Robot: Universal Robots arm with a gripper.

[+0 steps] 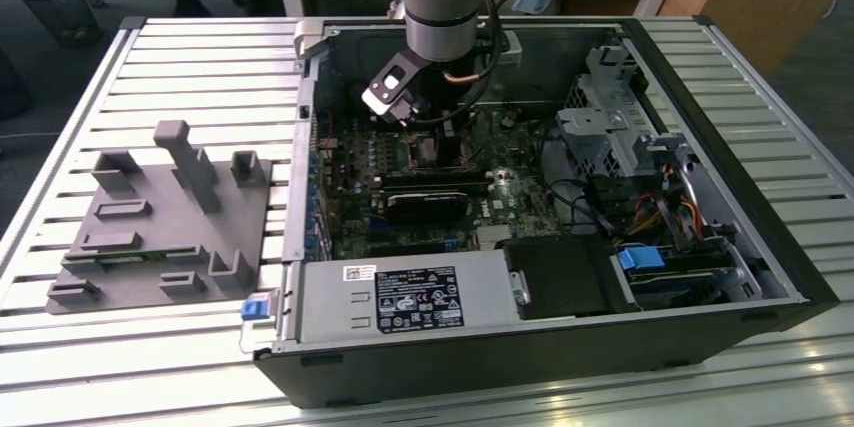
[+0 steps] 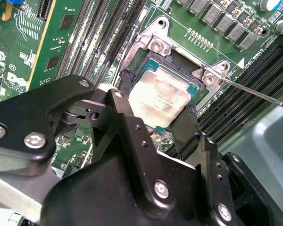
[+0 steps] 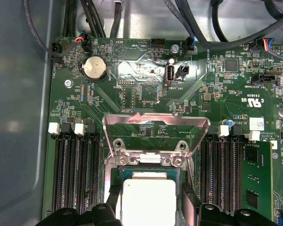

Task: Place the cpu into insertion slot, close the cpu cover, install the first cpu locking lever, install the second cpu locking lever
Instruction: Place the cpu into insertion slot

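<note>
- Sitting square in the insertion slot (image 2: 177, 60), the cpu (image 2: 161, 94) shows its dull silver top, with its green edges lying level inside the dark socket.
- The jaws are open around two opposite edges of the cpu, their black tips reaching down beside the socket walls.
- The cpu cover (image 3: 155, 123) stands hinged up just beyond the socket, and a thin locking lever (image 2: 254, 92) juts out beside it.
- Likely hazards: a slight tilt or a sideways drag from the jaws could skew the chip and bend the socket contacts, and the tips could snag the raised cover.
- The open computer case (image 1: 534, 362) holds the green motherboard (image 3: 217, 108), the memory slots (image 3: 75, 174) and a power supply (image 1: 400, 297). It rests on the slatted counter (image 1: 174, 57) beside a grey fixture (image 1: 160, 217).
</note>
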